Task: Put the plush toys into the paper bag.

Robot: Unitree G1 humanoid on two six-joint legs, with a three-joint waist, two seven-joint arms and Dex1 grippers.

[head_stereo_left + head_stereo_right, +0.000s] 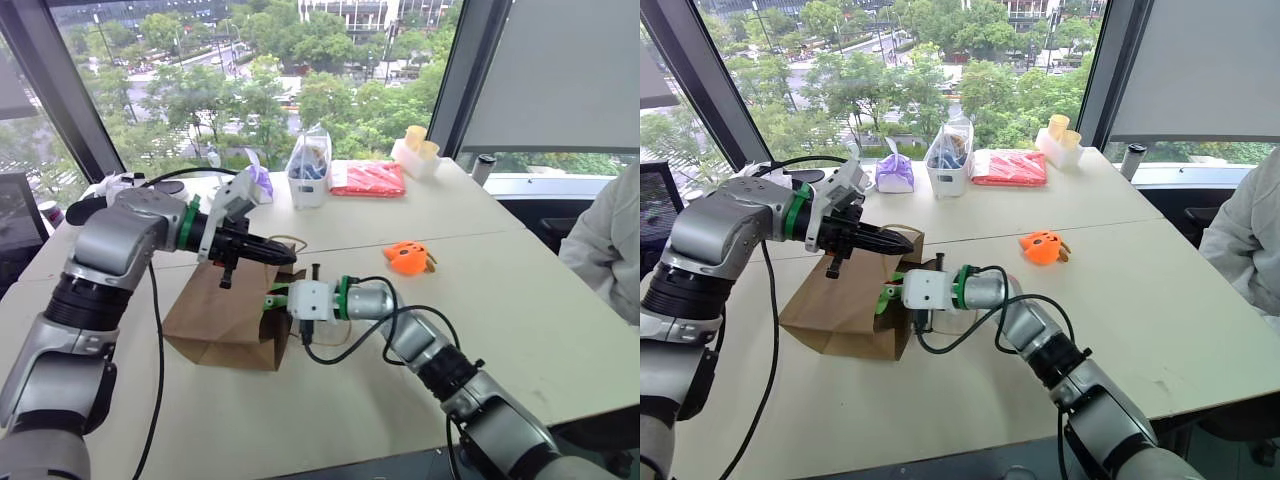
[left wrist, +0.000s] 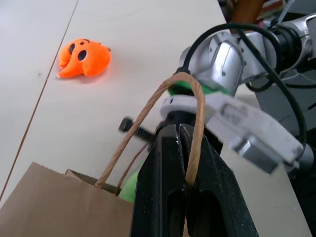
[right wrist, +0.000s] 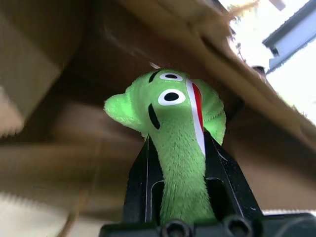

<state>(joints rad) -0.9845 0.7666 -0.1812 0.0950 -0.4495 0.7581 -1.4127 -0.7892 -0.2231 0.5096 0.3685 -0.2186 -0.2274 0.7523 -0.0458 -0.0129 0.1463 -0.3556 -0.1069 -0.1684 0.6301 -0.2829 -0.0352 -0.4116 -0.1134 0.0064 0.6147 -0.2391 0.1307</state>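
The brown paper bag lies on its side on the table, its mouth facing right. Just above that mouth, my left gripper is shut on one twisted loop handle and holds it up. The green plush toy, with its white eyes and red mouth, is pinched in my right gripper, which is shut on it. That toy sits at the bag's mouth, with brown paper walls around it in the right wrist view. The orange plush toy rests on the table to the right of the bag, apart from both grippers.
At the far edge by the window stand a purple bundle, a clear plastic bag with blue contents, a red packet and a white holder with yellow cups. A person's sleeve shows at the right. Black cables trail from both arms.
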